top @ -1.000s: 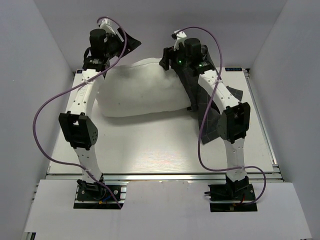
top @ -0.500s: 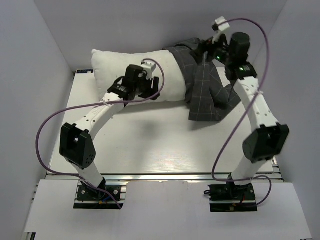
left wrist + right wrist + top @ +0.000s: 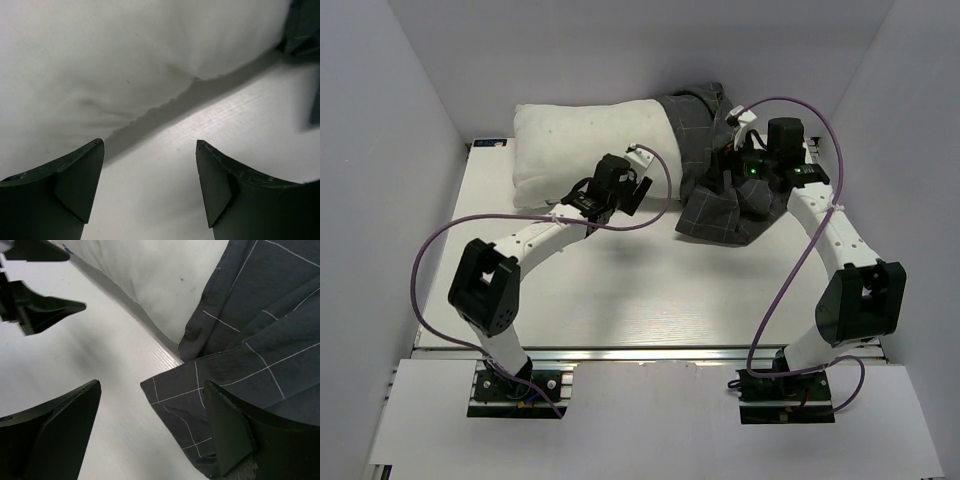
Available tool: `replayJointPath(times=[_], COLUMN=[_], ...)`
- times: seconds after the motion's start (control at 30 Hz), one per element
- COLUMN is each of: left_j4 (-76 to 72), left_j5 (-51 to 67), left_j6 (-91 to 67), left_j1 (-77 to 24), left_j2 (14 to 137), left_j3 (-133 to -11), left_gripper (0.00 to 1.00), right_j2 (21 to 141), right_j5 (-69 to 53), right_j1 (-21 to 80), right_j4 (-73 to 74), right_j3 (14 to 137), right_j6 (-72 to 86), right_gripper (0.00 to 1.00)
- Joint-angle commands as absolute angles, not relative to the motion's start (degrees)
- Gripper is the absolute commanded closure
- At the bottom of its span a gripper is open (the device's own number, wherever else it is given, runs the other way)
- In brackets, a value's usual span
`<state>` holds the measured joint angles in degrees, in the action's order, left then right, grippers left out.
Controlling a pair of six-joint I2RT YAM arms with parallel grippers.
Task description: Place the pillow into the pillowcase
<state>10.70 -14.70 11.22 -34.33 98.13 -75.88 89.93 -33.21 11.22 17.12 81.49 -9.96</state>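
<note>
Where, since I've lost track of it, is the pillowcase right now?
In the top view the pillowcase lies at the far right of the table, covering the right end of the pillow, its loose part bunched under the open right end effector.

The pillow [image 3: 100,60] is filling the upper left of the left wrist view, its plump off-white fabric bulging down toward the table [image 3: 240,130]. Its lower seamed edge is casting a dark shadow [image 3: 165,112] that is running diagonally across the white surface. The left gripper [image 3: 149,145] is standing with its two dark fingers [image 3: 75,180] spread wide apart, gripping nothing, with bare table showing between them. A dark patch of the pillowcase [image 3: 302,25] is showing in the top right corner, beside the pillow's end.
</note>
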Motion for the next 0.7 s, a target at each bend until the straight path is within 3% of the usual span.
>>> replayJointPath(times=[0.0,0.33,0.43,0.47,0.6,0.67], left_j4=[2.2,-8.4,-5.5,-4.1,-0.9,-0.3], left_j5=[-21.0,-36.9,-36.4,-36.2,-32.1,-28.7], left_j6=[17.9,21.6,19.3,18.7,16.0,15.5], left_j1=[-34.1,-31.7,-29.6,-29.1,-27.4,-27.2], left_j2=[100.5,115.9,120.4,122.0,121.8,120.2], left_j3=[-78.0,-83.4,-89.9,-91.6,-95.7,-95.1], left_gripper=[0.17,0.05,0.24,0.5,1.0,1.0], right_j2=[86.4,84.6,84.2,84.1,83.1,82.6], right_j5=[-34.4,-34.3,-33.8,-33.4,-31.7,-28.5], right_j1=[10.7,10.4,10.4,10.4,10.3,10.8], right_j4=[19.2,21.2,21.4,21.7,19.7,17.9], right_j3=[81.6,80.6,79.6,79.4,77.1,75.7], right_j6=[-12.0,-12.2,-12.0,-11.8,-8.9,-5.5], right_gripper=[0.12,0.12,0.13,0.13,0.14,0.15])
